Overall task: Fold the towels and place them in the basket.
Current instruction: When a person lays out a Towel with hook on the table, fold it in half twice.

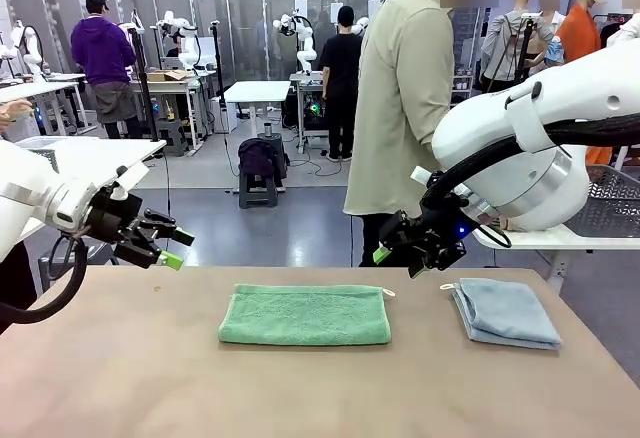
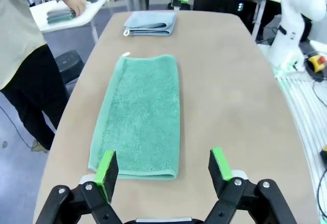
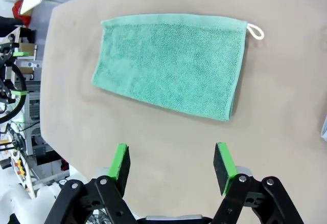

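grey glossy floor (image 1: 300, 228), a white table (image 1: 255, 91) and a dark stool (image 1: 258, 194) beyond the tan tabletop (image 1: 300, 388).

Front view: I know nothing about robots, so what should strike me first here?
A mint green towel lies folded in the middle of the tan table, a smaller folded blue-grey towel to its right. The left gripper and the right gripper hang open and empty near the far edge. A person in a beige shirt stands just beyond.
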You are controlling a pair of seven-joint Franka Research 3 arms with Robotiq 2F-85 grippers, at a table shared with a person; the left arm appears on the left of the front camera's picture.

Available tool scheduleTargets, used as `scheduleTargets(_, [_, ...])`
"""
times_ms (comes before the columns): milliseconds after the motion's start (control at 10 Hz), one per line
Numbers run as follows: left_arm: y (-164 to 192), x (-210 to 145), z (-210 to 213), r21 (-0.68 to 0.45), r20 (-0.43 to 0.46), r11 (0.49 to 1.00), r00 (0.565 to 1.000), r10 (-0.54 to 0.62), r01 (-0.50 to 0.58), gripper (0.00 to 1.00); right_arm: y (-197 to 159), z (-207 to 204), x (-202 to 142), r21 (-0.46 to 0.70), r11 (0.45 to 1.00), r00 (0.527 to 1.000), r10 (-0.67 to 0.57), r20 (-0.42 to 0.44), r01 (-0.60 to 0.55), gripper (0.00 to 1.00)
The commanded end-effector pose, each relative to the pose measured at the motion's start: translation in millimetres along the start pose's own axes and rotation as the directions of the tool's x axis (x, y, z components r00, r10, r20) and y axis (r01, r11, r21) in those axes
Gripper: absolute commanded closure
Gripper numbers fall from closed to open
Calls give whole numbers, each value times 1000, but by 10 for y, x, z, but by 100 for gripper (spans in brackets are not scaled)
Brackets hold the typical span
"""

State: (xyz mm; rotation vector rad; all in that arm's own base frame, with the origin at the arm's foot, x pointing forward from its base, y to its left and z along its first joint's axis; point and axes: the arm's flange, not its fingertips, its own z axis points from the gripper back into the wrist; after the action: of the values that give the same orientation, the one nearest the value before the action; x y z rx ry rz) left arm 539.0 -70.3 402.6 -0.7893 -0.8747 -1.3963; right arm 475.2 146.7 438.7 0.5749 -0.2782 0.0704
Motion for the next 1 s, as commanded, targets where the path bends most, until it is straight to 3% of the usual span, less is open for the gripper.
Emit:
scheduleTargets(0, [55,66,-120,11,-54,996,995,-86,87,10,5,14,29,-11,1000,1000,-12,-10,12,18])
scheduleTargets(100, [0,0,0,0,0,1000,1000,0,0,10,5,14,29,-11,1000,1000,-12,-10,12,18])
scheduleTargets(200, [0,0,0,0,0,1000,1000,0,0,10,0,0,0,0,1000,1000,0,0,0,18])
scheduleTargets(600, [0,0,0,0,0,1000,1000,0,0,10,83,-570,254,-154,983,992,-108,-66,96,18])
scheduleTargets(900, [0,0,0,0,0,1000,1000,0,0,10,-50,-957,416,-223,962,981,-179,-76,158,18])
